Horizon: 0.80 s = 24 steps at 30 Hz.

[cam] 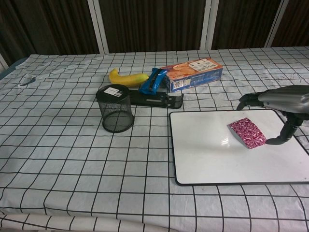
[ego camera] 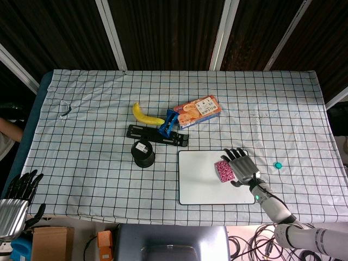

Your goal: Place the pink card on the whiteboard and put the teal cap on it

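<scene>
The pink patterned card (ego camera: 223,170) (cam: 246,132) is at the right part of the whiteboard (ego camera: 201,179) (cam: 207,150), let go by my right hand (ego camera: 241,167) (cam: 281,103), whose open fingers are still by the card's right side. I cannot tell whether the card touches the board. A small teal cap (ego camera: 278,165) lies on the checked cloth to the right of the whiteboard, apart from the hand; the chest view does not show it. My left hand (ego camera: 16,202) hangs off the table's front left corner, fingers spread, holding nothing.
A black mesh cup (ego camera: 143,154) (cam: 115,108) stands left of the whiteboard. Behind it lie a black stapler-like bar (ego camera: 157,135), a banana (ego camera: 145,115), a blue packet (ego camera: 168,123) and an orange box (ego camera: 198,111). A cardboard box (ego camera: 50,243) sits below the table edge.
</scene>
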{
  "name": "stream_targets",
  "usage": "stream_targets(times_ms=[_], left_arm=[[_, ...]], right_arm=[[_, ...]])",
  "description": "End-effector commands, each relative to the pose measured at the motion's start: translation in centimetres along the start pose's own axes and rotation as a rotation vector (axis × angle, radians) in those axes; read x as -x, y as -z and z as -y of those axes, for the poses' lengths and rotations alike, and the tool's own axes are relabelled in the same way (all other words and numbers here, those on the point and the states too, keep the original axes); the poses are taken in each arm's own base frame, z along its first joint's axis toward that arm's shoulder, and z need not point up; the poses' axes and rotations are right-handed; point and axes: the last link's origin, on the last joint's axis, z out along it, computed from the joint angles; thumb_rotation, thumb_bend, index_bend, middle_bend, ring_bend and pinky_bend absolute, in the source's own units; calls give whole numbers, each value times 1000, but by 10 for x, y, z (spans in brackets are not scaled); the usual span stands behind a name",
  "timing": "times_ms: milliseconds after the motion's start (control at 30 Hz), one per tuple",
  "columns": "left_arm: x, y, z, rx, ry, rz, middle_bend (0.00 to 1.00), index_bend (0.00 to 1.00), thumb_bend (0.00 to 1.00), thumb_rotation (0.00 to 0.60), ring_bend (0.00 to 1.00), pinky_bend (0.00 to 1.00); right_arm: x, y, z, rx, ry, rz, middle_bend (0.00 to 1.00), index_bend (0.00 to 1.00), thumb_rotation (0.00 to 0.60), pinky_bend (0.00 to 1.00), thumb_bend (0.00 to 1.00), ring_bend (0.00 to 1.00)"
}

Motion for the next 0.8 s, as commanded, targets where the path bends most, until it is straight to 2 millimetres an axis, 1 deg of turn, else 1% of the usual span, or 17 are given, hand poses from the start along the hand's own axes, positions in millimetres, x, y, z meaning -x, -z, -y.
stream_targets(times_ms=[33,67,133,167,233,267,333,367,467,500,533,600,700,800], left_arm=[[0,0,0,-1,0,-2,0,0,392,600,0,0],[0,0,0,-1,0,-1,0,0,392,600,0,0],[0,0,0,-2,0,-1,0,0,391,600,0,0],[0,0,0,-2,0,-1,0,0,391,600,0,0],[0,0,0,-1,0,-2,0,0,391,600,0,0],[0,0,0,0,1,0,0,0,391,600,0,0],[0,0,0,-2,2,4,0,0,392,600,0,0],[0,-1,1,-2,2,5,0,0,392,600,0,0],[1,-1,1,-2,2,8,0,0,393,600,0,0],[1,-1,0,-1,2,9,0,0,392,600,0,0],[1,-1,0,1,2,10,0,0,393,600,0,0],[1,-2,-1,4,5,10,0,0,392,600,0,0],[3,-6,0,-2,6,21,0,0,393,600,0,0],[5,-9,-1,2,5,33,0,0,393,600,0,0]], right_arm=[[1,5,-3,0,-5,6,0,45,600,0,173,0],[1,8,-6,3,-5,3,0,35,600,0,173,0],[1,17,-17,23,-6,-17,0,44,600,0,173,0],[2,20,-22,28,-9,-27,0,60,600,0,173,0],[3,25,-36,54,-14,-47,0,107,600,0,172,0],[5,28,-49,79,-24,-55,0,143,600,0,172,0],[10,29,-71,128,-43,-43,0,187,600,0,172,0],[11,29,-79,145,-51,-37,0,200,600,0,173,0],[13,29,-89,169,-61,-30,0,221,600,0,172,0],[14,30,-97,192,-65,-28,0,235,600,0,173,0],[17,32,-110,227,-65,-19,0,255,600,0,173,0],[24,34,-130,272,-74,-1,0,292,600,0,173,0],[35,35,-153,321,-97,28,0,318,600,0,173,0],[43,33,-164,345,-103,43,0,343,600,0,172,0]])
